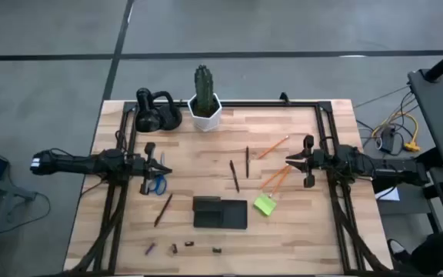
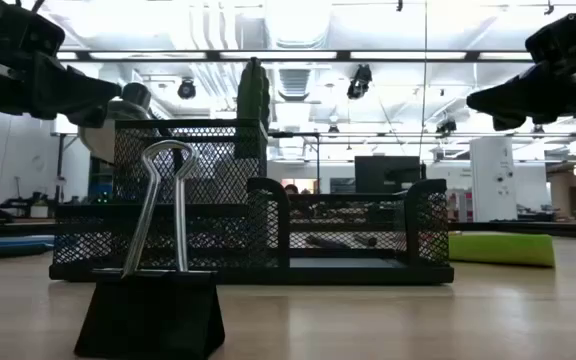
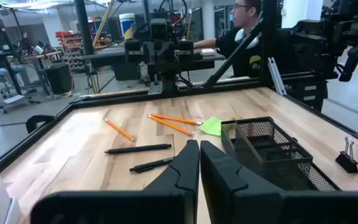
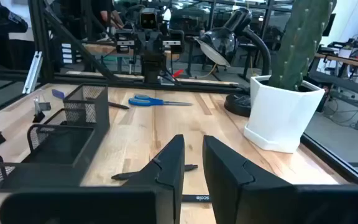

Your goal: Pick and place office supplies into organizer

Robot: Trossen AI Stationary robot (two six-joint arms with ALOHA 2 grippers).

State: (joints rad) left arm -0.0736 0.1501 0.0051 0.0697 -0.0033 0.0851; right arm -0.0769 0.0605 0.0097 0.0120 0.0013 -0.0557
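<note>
We find left gripper (image 1: 162, 170) above scissors (image 1: 157, 185), jaws closed, empty. Right gripper (image 1: 291, 161) near pencils (image 1: 277, 178), jaws narrow, empty. Organizer (image 1: 220, 213) sits mid-surface (image 1: 206, 146), sticky-note pad (image 1: 265, 205) just beside.

Two dark, near-black arms are seen from above, each built of slim tubular segments joined by bulkier blocky joints. The left arm (image 1: 83, 163) ends at its outer end in a rounded cap where a small pale spot is visible. The right arm (image 1: 375, 165) is trailed by a dark cable bundle towards the table's right edge. Each arm is finished with a short crossbar from which two fingers project. The left gripper (image 3: 199, 163) is made of two matte black, wedge-shaped fingers tapering to narrow tips, with flat inner faces. The right gripper (image 4: 191, 163) is of the same form, with smooth angular black fingers mounted on a broad dark body.
</note>
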